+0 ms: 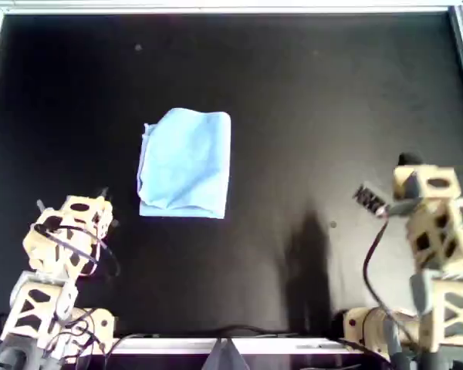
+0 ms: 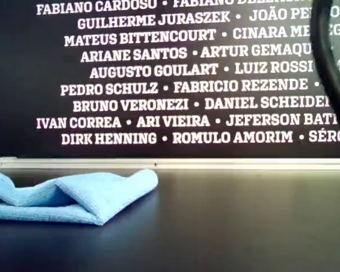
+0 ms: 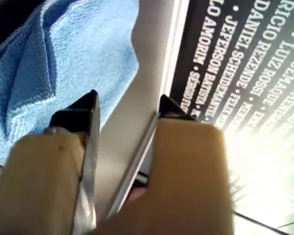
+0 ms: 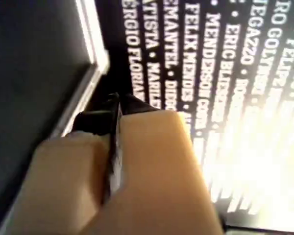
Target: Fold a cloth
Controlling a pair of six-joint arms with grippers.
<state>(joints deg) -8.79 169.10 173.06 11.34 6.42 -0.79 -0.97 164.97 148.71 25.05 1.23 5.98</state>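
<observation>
The light blue cloth [image 1: 187, 163] lies folded over on the black table [image 1: 316, 100], left of centre in the overhead view, roughly rectangular with a rounded far corner. In the exterior view it [image 2: 73, 195] shows as stacked layers with a raised fold. My first gripper [image 3: 127, 105] is open and empty, off the table surface, with the cloth [image 3: 63, 63] ahead of it and not touching. My second gripper [image 4: 116, 103] is shut and empty; no cloth shows in its view. Both arms sit pulled back near the front edge, one at the overhead view's lower left [image 1: 65, 239], one at its lower right [image 1: 436, 223].
A pale metal rim [image 1: 216, 8] borders the table at the back and sides. A black wall with white printed names [image 2: 175, 85] stands behind the far edge. Cables [image 1: 370, 262] hang by the arms at the front.
</observation>
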